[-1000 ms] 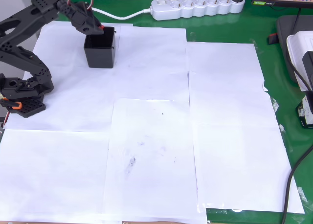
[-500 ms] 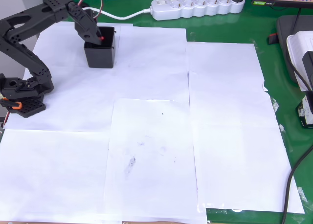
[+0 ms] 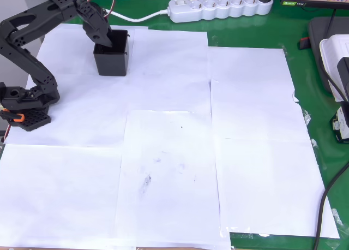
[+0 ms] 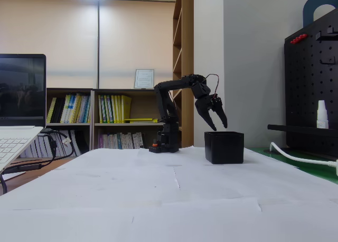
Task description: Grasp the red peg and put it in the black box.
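The pincer hung spread just above the black box, which stood near the tabletop's far left corner in the overhead view. Its fingers held nothing. The red peg could not be made out, so it had presumably dropped inside.

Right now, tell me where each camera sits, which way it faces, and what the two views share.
Overhead view: mounted above, looking down at a slant on the paper-covered green table; part of the black arm shows at upper left, its gripper over the small square black plastic box.
Fixed view: low at table level, facing across the paper toward bookshelves; the arm stands in profile, gripper open just above the box.
Shared: arm, gripper, box, white power strip cable.
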